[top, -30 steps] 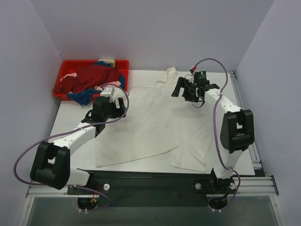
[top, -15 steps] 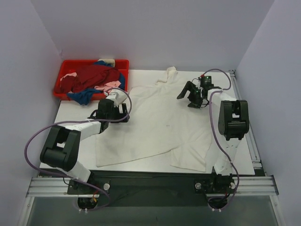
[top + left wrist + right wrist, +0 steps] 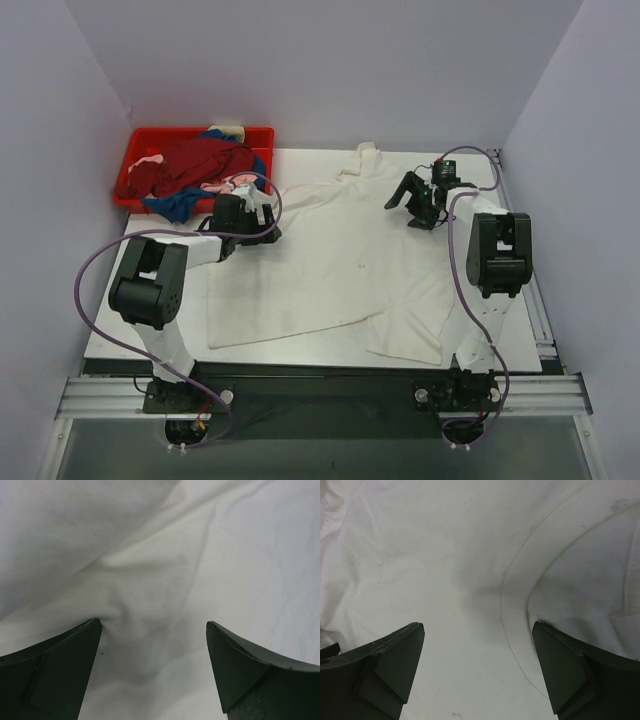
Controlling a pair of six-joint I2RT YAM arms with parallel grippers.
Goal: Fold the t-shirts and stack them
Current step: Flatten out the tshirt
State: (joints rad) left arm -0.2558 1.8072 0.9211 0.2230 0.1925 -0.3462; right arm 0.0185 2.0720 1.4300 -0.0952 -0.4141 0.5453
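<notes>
A large cream-white t-shirt lies spread over the middle of the table. My left gripper is open, low over its far left part, fingertips on wrinkled cloth. My right gripper is open, low over its far right part, above a curved seam. The dark red t-shirt, the blue one and the pale pink one lie heaped in the red tray.
The red plastic tray stands at the far left corner of the table. A sleeve of the white shirt reaches toward the back edge. Purple walls close in three sides.
Both arms have stretched farther out and dropped lower onto the white shirt. The left gripper moved right and back, the right gripper slightly right. The shirt's top edge shifted a little.
</notes>
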